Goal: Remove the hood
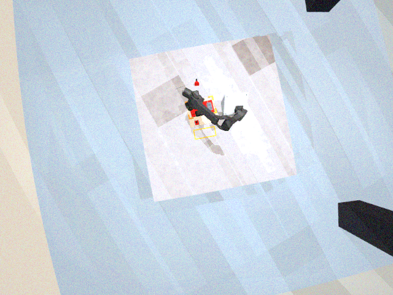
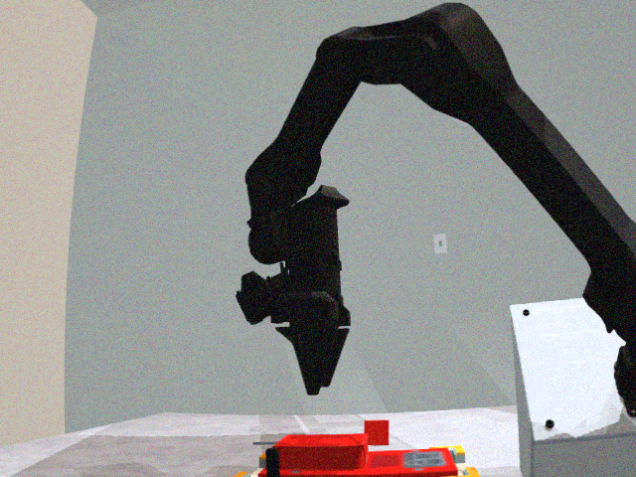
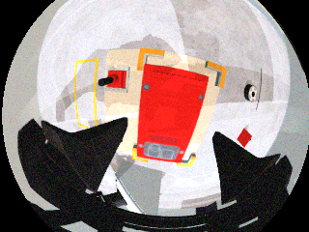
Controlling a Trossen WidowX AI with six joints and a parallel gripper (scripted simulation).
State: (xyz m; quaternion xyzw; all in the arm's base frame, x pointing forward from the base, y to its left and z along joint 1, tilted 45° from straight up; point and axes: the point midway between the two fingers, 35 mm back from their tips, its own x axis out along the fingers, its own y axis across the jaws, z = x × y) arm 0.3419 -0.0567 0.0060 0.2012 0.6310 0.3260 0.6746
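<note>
The red hood (image 1: 193, 113) (image 2: 383, 462) (image 3: 174, 103) lies on the toy car's cream body (image 3: 121, 108), between orange and yellow corner brackets. It carries a grey vent panel at its end nearer the arm's base. My gripper (image 2: 318, 389) (image 3: 173, 129) is open and empty, pointing down above the hood with a clear gap in the exterior view. In the wrist view the fingertips stand either side of the hood. In the top view the arm hides part of the hood and the fingertips. The marked area, a yellow outline (image 1: 205, 137) (image 3: 75, 92), lies beside the car.
A small red block (image 1: 196, 122) (image 3: 118, 79) with a black peg sits between the hood and marked area. Across the car are another red piece (image 1: 196, 83) (image 2: 376, 432) (image 3: 244, 137) and a small wheel (image 3: 252, 94). A white slanted box (image 1: 236, 99) (image 2: 564, 370) stands near the arm's base.
</note>
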